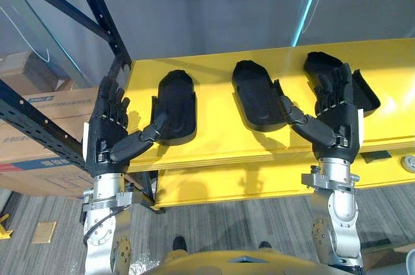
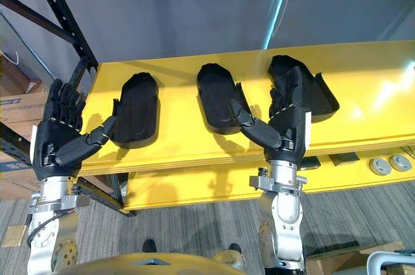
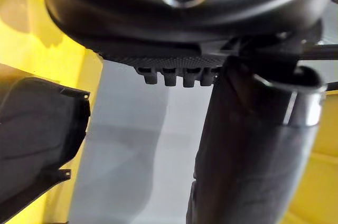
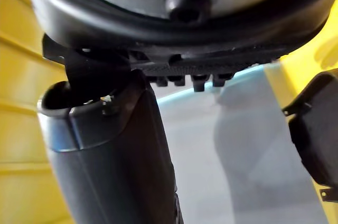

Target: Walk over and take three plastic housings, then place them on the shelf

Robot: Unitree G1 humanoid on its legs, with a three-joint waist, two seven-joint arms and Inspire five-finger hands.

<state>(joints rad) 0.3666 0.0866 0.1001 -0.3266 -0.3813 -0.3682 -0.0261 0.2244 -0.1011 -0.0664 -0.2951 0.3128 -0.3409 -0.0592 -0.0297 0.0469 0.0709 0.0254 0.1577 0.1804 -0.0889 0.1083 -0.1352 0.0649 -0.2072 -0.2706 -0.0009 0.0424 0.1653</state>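
Right hand, fingers straight, lies over the rightmost housing.

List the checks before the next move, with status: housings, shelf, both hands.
1. Three housings on the yellow shelf: ok. The left housing, middle housing and right housing lie in a row.
2. No housing past the shelf's front edge: ok.
3. Left hand empty: ok, fingers straight.
4. Right hand empty: ok, fingers straight.
5. Hands clear of the housings: cannot tell. The left thumb overlaps the left housing's edge, and the right hand overlaps the right housing.
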